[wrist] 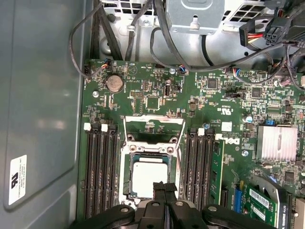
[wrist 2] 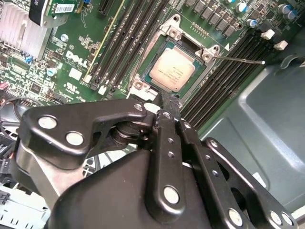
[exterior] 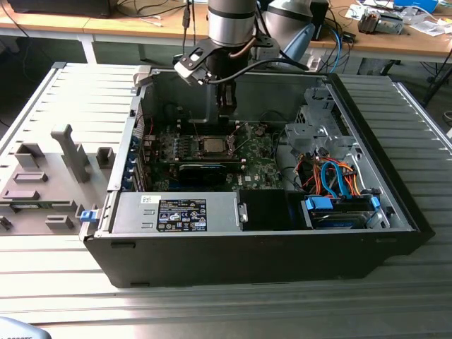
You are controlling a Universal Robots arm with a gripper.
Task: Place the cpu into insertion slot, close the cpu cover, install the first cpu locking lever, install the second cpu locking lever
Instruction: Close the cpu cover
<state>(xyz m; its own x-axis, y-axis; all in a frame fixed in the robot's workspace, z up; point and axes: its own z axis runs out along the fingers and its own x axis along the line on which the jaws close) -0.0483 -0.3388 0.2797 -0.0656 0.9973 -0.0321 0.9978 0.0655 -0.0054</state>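
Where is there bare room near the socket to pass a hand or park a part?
Bare: the grey case panel beside the memory slots, and the ribbed table in front of it. Crowded: the gripper above the cpu, and the cables at the exterior view's right.

Place: was a robot lab or workshop | below the pincer (exterior: 226, 119): an opened computer case (exterior: 282, 247) sat on a ribbed metal table (exterior: 212, 311) | beyond the pincer: wooden benches (exterior: 106, 25) carried loose cables (exterior: 152, 10)

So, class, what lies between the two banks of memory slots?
The socket, with the cpu seated in it, in the first wrist view.
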